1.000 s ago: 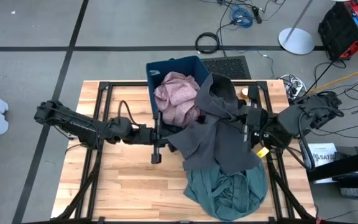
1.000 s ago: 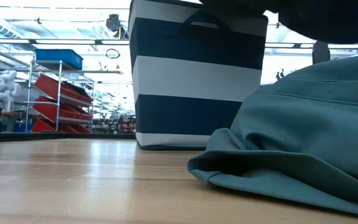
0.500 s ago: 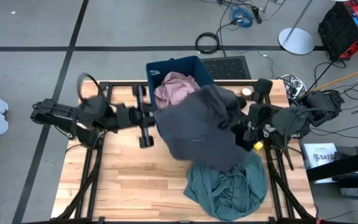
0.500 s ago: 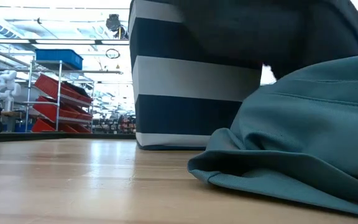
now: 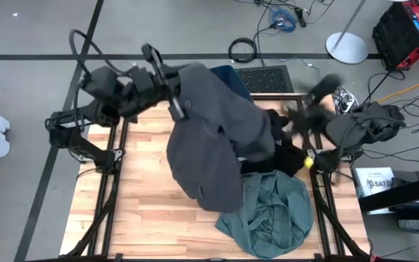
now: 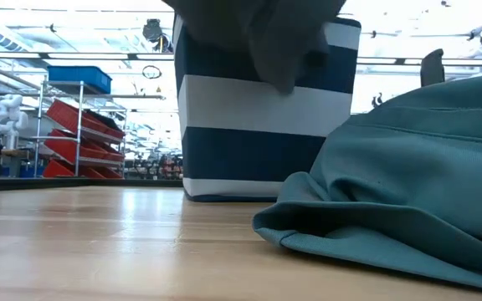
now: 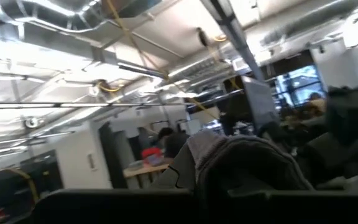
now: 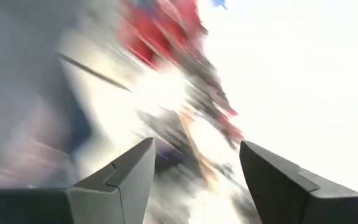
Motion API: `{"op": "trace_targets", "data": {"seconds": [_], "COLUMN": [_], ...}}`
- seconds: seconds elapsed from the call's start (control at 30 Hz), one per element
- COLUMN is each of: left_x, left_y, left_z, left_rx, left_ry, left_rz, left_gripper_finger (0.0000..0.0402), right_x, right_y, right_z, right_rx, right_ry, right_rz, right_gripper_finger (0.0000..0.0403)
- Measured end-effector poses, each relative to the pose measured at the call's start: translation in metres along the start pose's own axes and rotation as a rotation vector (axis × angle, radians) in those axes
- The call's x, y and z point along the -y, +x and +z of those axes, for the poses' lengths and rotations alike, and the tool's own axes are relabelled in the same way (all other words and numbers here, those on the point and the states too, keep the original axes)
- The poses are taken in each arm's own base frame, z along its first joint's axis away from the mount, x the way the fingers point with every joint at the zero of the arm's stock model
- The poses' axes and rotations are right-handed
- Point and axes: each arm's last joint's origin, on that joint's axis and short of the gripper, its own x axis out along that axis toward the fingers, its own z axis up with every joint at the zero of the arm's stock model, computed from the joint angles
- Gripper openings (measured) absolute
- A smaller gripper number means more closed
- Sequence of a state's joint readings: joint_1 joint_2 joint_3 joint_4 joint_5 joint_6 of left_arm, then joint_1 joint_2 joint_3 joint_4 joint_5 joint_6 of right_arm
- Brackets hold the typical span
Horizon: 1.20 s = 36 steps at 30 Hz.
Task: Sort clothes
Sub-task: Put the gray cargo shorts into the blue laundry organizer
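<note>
My left gripper [image 5: 174, 108] is raised high over the table's far left and is shut on the dark grey garment [image 5: 209, 145]. The garment hangs in front of the navy-blue striped bin [image 6: 266, 125] and covers most of it from above. My right gripper [image 8: 194, 146] is open and empty, near the table's far right [image 5: 300, 120]. A black garment [image 5: 289, 156] lies on the table below it. The grey-green garment [image 5: 268, 215] lies heaped at the near right and also shows in the low view [image 6: 408, 184]. The pink garment is hidden. My left gripper holds the dark grey garment by a bunched part at its upper end [image 5: 186, 98], which also shows in the wrist view [image 7: 241, 168]. The cloth hides the fingers. The garment hangs slack below the gripper, and its lower end [image 6: 283, 75] is clear of the table.
The bin's rim [image 5: 224, 71] stands at the table's far edge. The left half of the wooden table [image 5: 137, 211] is bare. The room beyond holds cables, a red case and shelving.
My left gripper has risen and gone toward the far left edge, lifting the dark grey garment. My right gripper has let go of it and swung toward the far right. The garment, spread between both arms half a second ago, now hangs from the left gripper alone.
</note>
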State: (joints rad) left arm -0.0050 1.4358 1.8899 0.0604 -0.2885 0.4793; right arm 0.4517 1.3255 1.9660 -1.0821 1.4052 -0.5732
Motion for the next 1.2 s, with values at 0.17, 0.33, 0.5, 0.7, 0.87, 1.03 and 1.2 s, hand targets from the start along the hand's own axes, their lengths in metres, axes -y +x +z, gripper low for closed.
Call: {"op": "trace_targets", "data": {"seconds": [0.17,0.33,0.5,0.7,0.87,1.03,1.2], "left_x": [-0.015,-0.032,-0.049,-0.056,-0.058,-0.057,-0.06], "left_y": [0.014,0.034,0.043,0.045,0.043,0.042,0.041], "left_z": [0.002,-0.003,-0.008,-0.022,-0.028,-0.035,-0.043], "left_rx": [0.005,0.007,-0.003,-0.107,-0.194,-0.257,-0.328], "left_ry": [0.02,0.05,0.078,0.114,0.136,0.154,0.184], "left_rz": [0.063,0.146,0.215,0.241,0.253,0.233,0.216], "left_gripper_finger": [0.0004,0.0004,0.0004,0.0004,0.0004,0.0004,0.0004], "right_x": [0.013,0.017,-0.007,-0.098,-0.158,-0.18,-0.197], "right_y": [0.008,0.001,0.0,0.029,0.044,0.043,0.028], "right_z": [-0.01,0.002,0.035,0.058,0.059,0.053,0.05], "right_rx": [0.039,0.392,0.645,0.375,0.197,0.083,0.094], "right_ry": [0.193,0.482,0.521,0.336,0.319,0.292,0.144], "right_rz": [0.104,0.645,0.871,0.704,0.671,0.563,0.622], "right_gripper_finger": [0.021,0.0208,0.0208,0.0208,0.0208,0.0208,0.0208]}}
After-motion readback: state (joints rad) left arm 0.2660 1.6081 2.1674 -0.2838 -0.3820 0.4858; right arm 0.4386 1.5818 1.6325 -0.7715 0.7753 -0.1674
